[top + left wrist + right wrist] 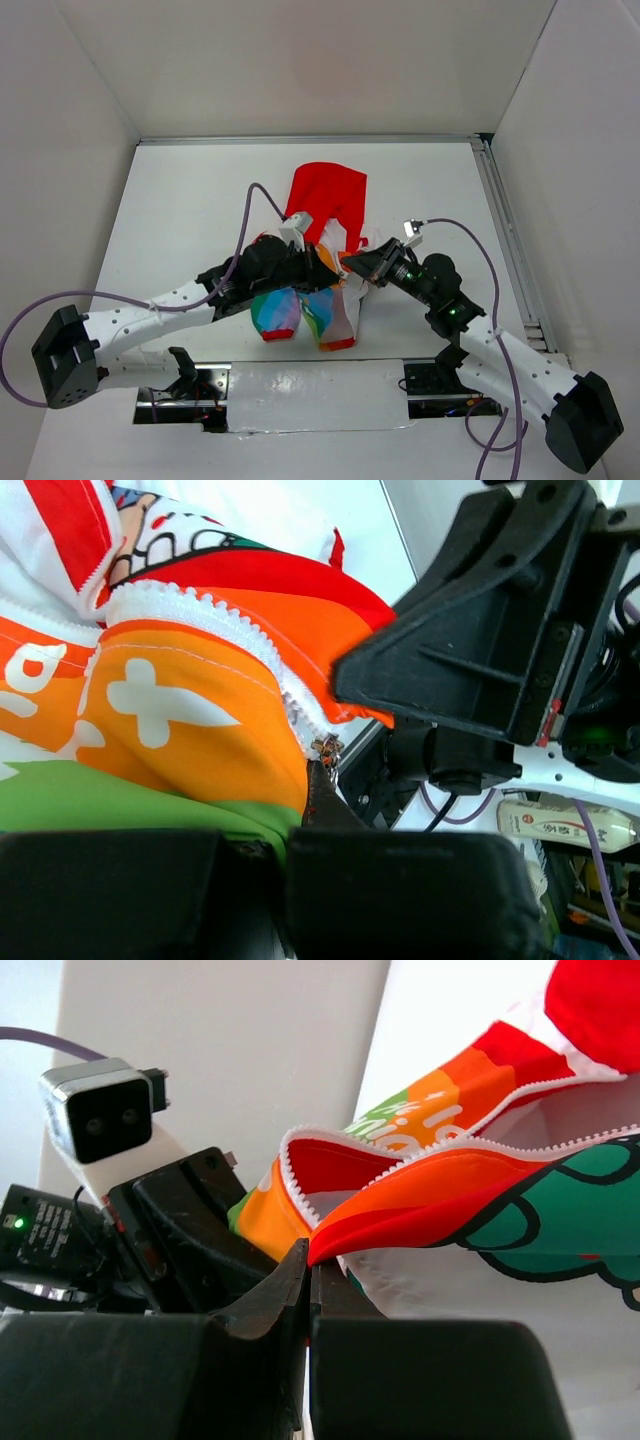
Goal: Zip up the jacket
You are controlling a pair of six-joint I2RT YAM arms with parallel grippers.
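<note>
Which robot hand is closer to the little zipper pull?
Left. The left gripper pinches the zipper pull itself; the right gripper clamps the orange edge of the jacket just beside it.

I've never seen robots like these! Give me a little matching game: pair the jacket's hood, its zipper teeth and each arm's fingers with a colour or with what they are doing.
Things:
1. hood
2. zipper teeth
3. left fingers
4. right fingers

Descriptions:
A. shut on the orange-red front edge of the jacket
B. red, at the jacket's far end
C. shut, pinching at the small metal zipper slider
D. white

Pairs: 1-B, 2-D, 3-C, 4-A
</note>
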